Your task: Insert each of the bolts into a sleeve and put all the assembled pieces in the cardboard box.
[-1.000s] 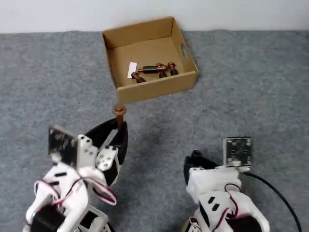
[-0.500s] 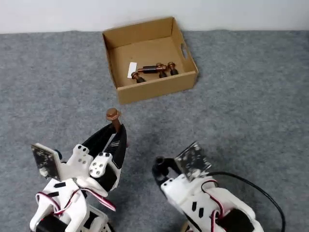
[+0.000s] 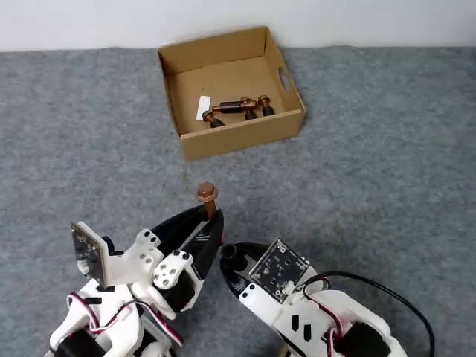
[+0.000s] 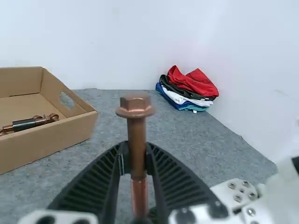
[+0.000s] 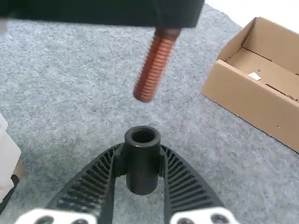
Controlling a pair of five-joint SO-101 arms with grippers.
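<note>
High view: we see assembled pieces (image 3: 236,106) in the cardboard box (image 3: 242,138); left pincer (image 4: 137,154) grips a bolt (image 4: 135,106), right pincer (image 5: 141,161) a sleeve (image 5: 142,138), unjoined.

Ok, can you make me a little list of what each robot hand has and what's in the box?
left gripper: shut on copper bolt, head up
right gripper: shut on black sleeve, opening up
bolt vs sleeve: threaded end above the opening, apart, not inserted
cardboard box: holds assembled pieces
surface: grey carpet
</note>
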